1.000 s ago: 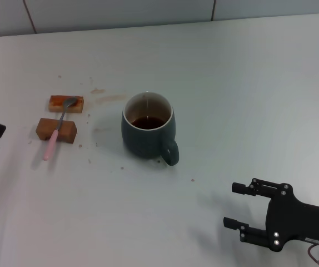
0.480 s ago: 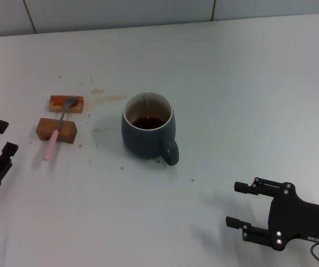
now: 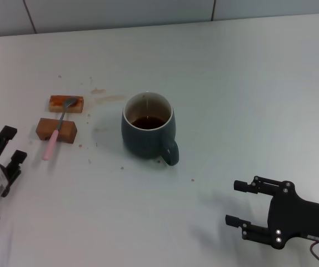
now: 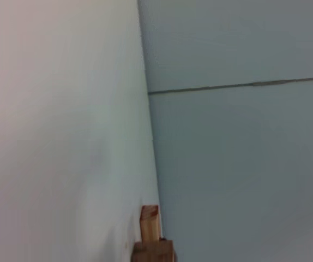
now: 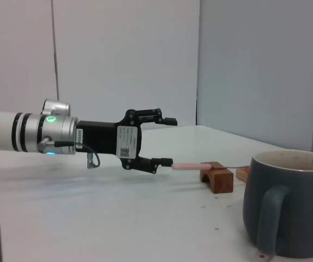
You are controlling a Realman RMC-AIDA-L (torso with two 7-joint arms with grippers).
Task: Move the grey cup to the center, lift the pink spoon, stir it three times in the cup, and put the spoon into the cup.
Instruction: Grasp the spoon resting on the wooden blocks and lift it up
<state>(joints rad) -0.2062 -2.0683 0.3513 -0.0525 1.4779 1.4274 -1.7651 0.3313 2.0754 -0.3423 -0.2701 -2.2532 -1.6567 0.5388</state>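
Observation:
The grey cup (image 3: 148,132) stands mid-table with dark brown liquid inside and its handle toward the near right; it also shows in the right wrist view (image 5: 285,203). The pink spoon (image 3: 55,132) lies left of the cup across two blocks, its bowl on the far one, and its pink handle shows in the right wrist view (image 5: 188,165). My left gripper (image 3: 13,144) is open and empty, near-left of the spoon's handle end and apart from it; it also shows in the right wrist view (image 5: 168,141). My right gripper (image 3: 234,203) is open and empty at the near right, apart from the cup.
An orange block (image 3: 66,103) and a brown block (image 3: 56,129) carry the spoon; the brown one shows in the right wrist view (image 5: 217,179), and blocks show in the left wrist view (image 4: 151,240). Brown stains and crumbs (image 3: 107,99) mark the table near the cup. A wall runs along the far edge.
My left gripper has come in from the left edge, moving right toward the spoon's handle end. The right gripper, cup and spoon have hardly moved.

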